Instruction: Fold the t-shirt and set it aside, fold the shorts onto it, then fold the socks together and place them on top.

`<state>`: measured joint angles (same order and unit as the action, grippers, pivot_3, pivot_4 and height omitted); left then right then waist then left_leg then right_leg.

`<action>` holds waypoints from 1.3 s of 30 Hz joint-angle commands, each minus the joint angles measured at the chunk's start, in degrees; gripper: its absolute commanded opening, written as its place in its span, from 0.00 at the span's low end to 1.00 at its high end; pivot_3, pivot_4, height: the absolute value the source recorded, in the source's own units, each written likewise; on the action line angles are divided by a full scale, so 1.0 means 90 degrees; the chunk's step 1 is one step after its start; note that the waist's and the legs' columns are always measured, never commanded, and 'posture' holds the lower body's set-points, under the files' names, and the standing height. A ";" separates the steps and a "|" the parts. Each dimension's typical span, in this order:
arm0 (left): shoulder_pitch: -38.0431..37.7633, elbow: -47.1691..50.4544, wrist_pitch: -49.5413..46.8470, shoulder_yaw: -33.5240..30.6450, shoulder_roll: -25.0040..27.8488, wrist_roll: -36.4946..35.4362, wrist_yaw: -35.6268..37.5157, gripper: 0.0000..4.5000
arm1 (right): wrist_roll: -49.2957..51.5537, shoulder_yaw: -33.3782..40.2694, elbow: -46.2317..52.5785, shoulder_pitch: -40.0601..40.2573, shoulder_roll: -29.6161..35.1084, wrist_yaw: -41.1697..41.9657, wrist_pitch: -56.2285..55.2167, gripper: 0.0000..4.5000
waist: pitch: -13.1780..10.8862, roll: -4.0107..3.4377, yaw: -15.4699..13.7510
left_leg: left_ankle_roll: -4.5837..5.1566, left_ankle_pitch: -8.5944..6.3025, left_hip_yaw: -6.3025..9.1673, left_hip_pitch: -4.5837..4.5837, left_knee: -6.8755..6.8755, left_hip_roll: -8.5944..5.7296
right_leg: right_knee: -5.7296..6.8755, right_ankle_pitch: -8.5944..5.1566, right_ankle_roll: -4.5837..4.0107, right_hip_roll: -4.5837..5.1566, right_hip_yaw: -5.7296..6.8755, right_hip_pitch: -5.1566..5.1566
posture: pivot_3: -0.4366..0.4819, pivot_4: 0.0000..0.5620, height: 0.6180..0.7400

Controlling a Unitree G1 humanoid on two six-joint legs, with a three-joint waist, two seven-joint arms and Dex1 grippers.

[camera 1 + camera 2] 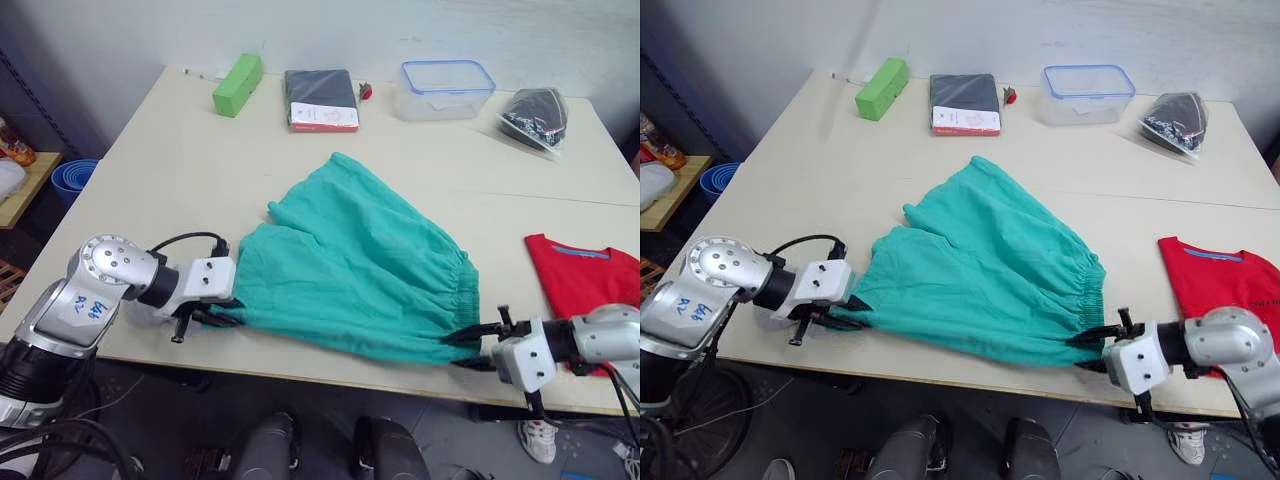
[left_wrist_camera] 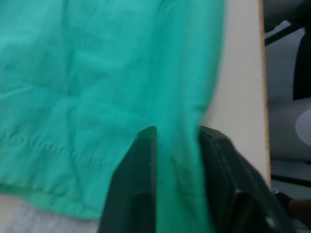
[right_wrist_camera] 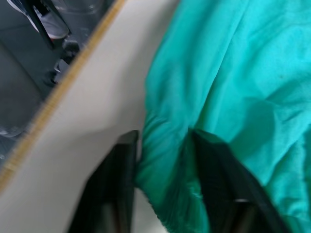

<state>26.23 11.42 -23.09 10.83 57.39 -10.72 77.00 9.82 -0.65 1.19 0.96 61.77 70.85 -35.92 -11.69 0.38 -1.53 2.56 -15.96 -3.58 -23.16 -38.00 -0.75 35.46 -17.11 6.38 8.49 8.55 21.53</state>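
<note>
Shorts between parted jaws at both near corners, ready for the fold

Shorts (image 1: 350, 270) lie spread across the middle of the surface (image 1: 180, 160), teal-green and fanned out, with the gathered waist toward our right side and the near edge running close to the front rim. Our left gripper (image 1: 222, 318) has its jaws partly open around the near left corner of the cloth, and the left wrist view shows green fabric running between the two black fingers. Our right gripper (image 1: 472, 340) has its jaws partly open around the near right corner at the waistband, cloth bunched between them. We judge this fabric light, soft and floppy: it will sag and crease wherever it is unsupported, so a hold at both corners looks like the sensible grip. The t-shirt (image 1: 585, 280) sits folded at the right edge, red with its blue neck band showing, just beyond our right arm. At the far side lie a green block (image 1: 238, 84), a dark packet (image 1: 321, 99), a clear lidded box (image 1: 446, 90) and a bagged item (image 1: 536, 116). Writing on the packet's label is too small for us to read.
</note>
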 commanded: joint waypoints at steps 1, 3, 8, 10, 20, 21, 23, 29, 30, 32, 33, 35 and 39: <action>0.0048 0.0382 0.0125 -0.0330 0.0028 -0.0311 0.0092 0.56 | 0.0183 0.0472 0.0899 0.0484 0.0191 -0.0230 0.0473 0.57 | 0.0002 0.0003 -0.0001 | 0.0000 0.0000 -0.0002 -0.0001 0.0000 0.0000 | -0.0002 0.0000 0.0000 0.0001 -0.0002 0.0001 | 0.48 0.27 1.00; 0.0044 0.0399 0.0244 -0.0273 0.0062 -0.0205 0.0074 0.56 | 0.0045 0.0457 0.1118 0.0572 0.0100 -0.0418 0.0710 0.57 | 0.0002 0.0003 0.0019 | -0.0001 -0.0001 -0.0003 0.0004 -0.0002 0.0001 | -0.0001 0.0000 0.0000 0.0000 -0.0004 -0.0004 | 0.48 0.27 1.00; -0.0078 0.0364 0.0689 -0.0048 0.0101 0.0200 -0.0008 0.56 | -0.0606 0.0279 0.1172 0.0515 -0.0150 -0.0870 0.1022 0.57 | 0.0002 0.0003 0.0013 | -0.0007 -0.0005 -0.0021 0.0011 -0.0002 0.0011 | -0.0001 0.0000 0.0000 -0.0007 -0.0019 0.0003 | 0.48 0.27 1.00; -0.0136 0.0323 0.0882 0.0021 0.0096 0.0395 -0.0071 0.56 | -0.0847 0.0245 0.1092 0.0423 -0.0224 -0.1023 0.1144 0.57 | 0.0002 0.0002 0.0006 | -0.0006 -0.0007 -0.0022 0.0009 -0.0001 0.0011 | -0.0002 0.0000 0.0000 -0.0008 -0.0019 0.0005 | 0.48 0.27 1.00; -0.0616 0.0395 0.1187 0.0220 0.0198 0.0744 0.0052 0.52 | -0.1164 -0.0018 0.0772 0.0192 -0.0264 -0.1125 0.1312 0.36 | 0.0002 0.0002 0.0013 | -0.0004 -0.0010 -0.0025 0.0009 -0.0002 0.0011 | -0.0002 0.0000 0.0000 -0.0008 -0.0022 0.0005 | 0.48 0.27 1.00; -0.0657 0.0379 0.1214 0.0214 0.0205 0.0793 0.0027 0.47 | -0.1156 -0.0033 0.0767 0.0172 -0.0267 -0.1122 0.1319 0.29 | 0.0002 0.0002 0.0021 | -0.0004 -0.0010 -0.0026 0.0009 -0.0002 0.0011 | -0.0002 0.0000 0.0000 -0.0008 -0.0023 0.0005 | 0.48 0.27 1.00; -0.0711 0.0271 0.1389 0.0206 0.0191 0.0973 -0.0116 0.36 | -0.1115 -0.0056 0.0771 0.0139 -0.0272 -0.1120 0.1350 0.13 | 0.0002 0.0002 0.0021 | -0.0004 -0.0010 -0.0027 0.0011 -0.0002 0.0013 | -0.0001 0.0000 0.0000 -0.0008 -0.0024 0.0005 | 0.48 0.27 1.00; -0.0754 -0.0298 0.1847 0.0319 0.0177 0.1391 -0.0325 0.00 | -0.0873 -0.0037 0.0887 0.0124 -0.0205 -0.1004 0.1432 0.00 | 0.0006 -0.0004 0.0014 | 0.0000 -0.0013 -0.0028 0.0014 -0.0002 0.0013 | -0.0002 0.0000 0.0000 -0.0003 -0.0026 0.0005 | 0.48 0.27 1.00; -0.0765 -0.0340 0.1850 0.0321 0.0200 0.1345 -0.0257 0.00 | -0.0753 -0.0018 0.0917 0.0122 -0.0187 -0.0943 0.1463 0.00 | 0.0008 -0.0008 0.0017 | -0.0001 -0.0014 -0.0029 0.0016 -0.0002 0.0013 | -0.0002 0.0000 0.0000 -0.0003 -0.0027 0.0005 | 0.48 0.27 1.00; -0.0830 -0.0314 0.1672 0.0272 0.0299 0.1081 0.0026 0.00 | -0.0456 0.0025 0.1005 0.0137 -0.0138 -0.0772 0.1558 0.00 | 0.0010 -0.0011 0.0022 | -0.0002 -0.0014 -0.0033 0.0020 -0.0002 0.0016 | -0.0001 0.0000 0.0000 -0.0003 -0.0031 0.0005 | 0.48 0.27 1.00; -0.0894 -0.0225 0.1541 0.0216 0.0404 0.0875 0.0251 0.00 | -0.0260 0.0053 0.1072 0.0159 -0.0107 -0.0654 0.1641 0.00 | 0.0010 -0.0011 0.0030 | -0.0003 -0.0015 -0.0036 0.0021 -0.0002 0.0019 | -0.0001 0.0000 0.0000 -0.0004 -0.0033 0.0004 | 0.48 0.27 1.00; -0.1079 0.0082 0.1234 0.0039 0.0690 0.0329 0.0772 0.00 | 0.0224 0.0127 0.1238 0.0230 -0.0028 -0.0354 0.1842 0.00 | 0.0010 -0.0011 0.0064 | -0.0010 -0.0019 -0.0042 0.0021 -0.0002 0.0033 | -0.0003 0.0000 -0.0001 -0.0005 -0.0037 0.0004 | 0.48 0.27 1.00; -0.1467 0.0814 0.0556 -0.0393 0.1243 -0.0765 0.1477 0.00 | 0.1007 0.0291 0.1529 0.0353 0.0142 0.0160 0.2269 0.00 | 0.0007 -0.0012 0.0064 | -0.0018 -0.0031 -0.0043 0.0021 -0.0003 0.0048 | -0.0002 -0.0007 -0.0013 -0.0012 -0.0034 0.0006 | 0.48 0.27 1.00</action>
<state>13.47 15.06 -15.61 10.27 66.49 -13.34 86.04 15.25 -0.71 12.82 3.68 61.71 70.46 -16.70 -11.62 0.27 -0.95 2.41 -16.25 -3.95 -23.00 -38.05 -0.32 35.43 -17.17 6.25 8.38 8.24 21.59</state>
